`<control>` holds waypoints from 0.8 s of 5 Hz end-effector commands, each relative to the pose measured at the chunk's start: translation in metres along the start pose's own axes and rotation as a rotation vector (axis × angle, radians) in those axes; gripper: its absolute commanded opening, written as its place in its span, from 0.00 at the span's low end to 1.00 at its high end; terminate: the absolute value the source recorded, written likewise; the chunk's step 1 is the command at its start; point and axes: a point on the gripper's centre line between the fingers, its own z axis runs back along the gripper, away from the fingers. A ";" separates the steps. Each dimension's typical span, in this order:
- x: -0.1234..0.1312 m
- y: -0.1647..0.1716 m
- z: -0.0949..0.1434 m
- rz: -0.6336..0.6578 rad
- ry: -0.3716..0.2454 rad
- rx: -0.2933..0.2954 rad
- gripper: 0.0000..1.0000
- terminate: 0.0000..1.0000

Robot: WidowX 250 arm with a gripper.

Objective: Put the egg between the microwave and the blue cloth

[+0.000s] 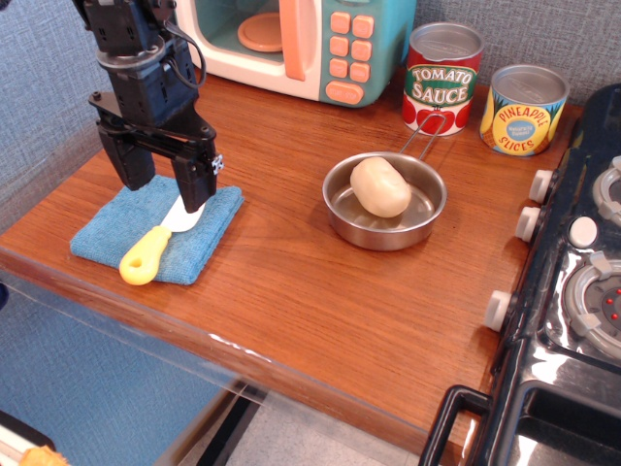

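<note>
The pale beige egg [380, 186] lies inside the round steel pan [384, 202] at the middle of the wooden table. The teal and cream microwave [309, 44] with its orange handle stands at the back. The folded light-blue cloth [158, 231] lies at the left front, with a yellow-handled white knife [155, 247] on it. My black gripper [164, 182] hangs over the cloth's back edge, fingers apart and empty, well left of the egg.
A tomato sauce can [442, 78] and a pineapple slices can [524, 109] stand at the back right. A toy stove [582, 291] with white knobs borders the table's right side. The table's front edge [243, 354] drops off.
</note>
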 end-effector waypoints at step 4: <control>0.070 -0.069 0.000 -0.007 -0.103 -0.107 1.00 0.00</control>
